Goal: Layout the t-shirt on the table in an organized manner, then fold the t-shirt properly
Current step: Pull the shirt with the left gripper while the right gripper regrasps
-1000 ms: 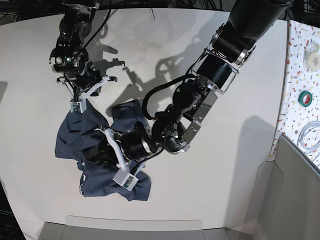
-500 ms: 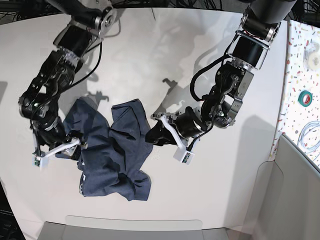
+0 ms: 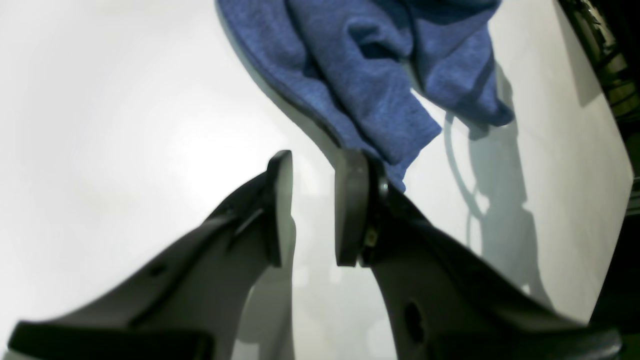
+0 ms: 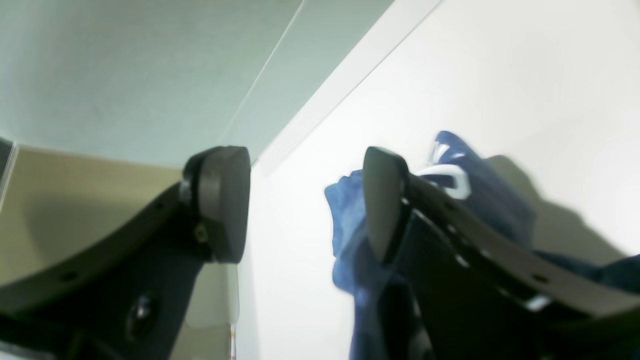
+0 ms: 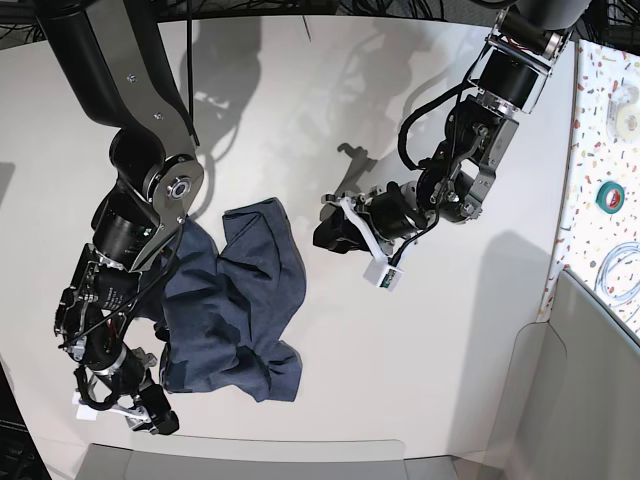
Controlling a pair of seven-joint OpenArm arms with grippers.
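- T-shirt position: crumpled in a heap on the table, left of centre in the base view, with folds and overlapping layers. No lettering is visible in that view.
- Left gripper position: in the base view it sits to the right of the heap, apart from the cloth, over bare tabletop.
- Left gripper state: the two fingers stand partly apart with a clear gap between the pads. In the left wrist view, only white table shows through that gap. Nothing is held.
- Left wrist view detail: the t-shirt lies ahead of the left gripper. A hem corner of the cloth reaches the outer side of the right-hand finger; contact there cannot be confirmed.
- Right gripper position: at the lower left of the base view, near the front edge of the table, just beside the lower left part of the heap.
- Right gripper state: in the right wrist view the right gripper has its pads spread wide. Between them bright tabletop shows, with some blue cloth next to the right-hand pad. No cloth is clamped.
- Right wrist view detail: the t-shirt bunches behind and beside one finger. A small white patch on the cloth shows near that finger's tip.
- Side surface: a speckled strip at the right edge of the base view carries a green tape roll.
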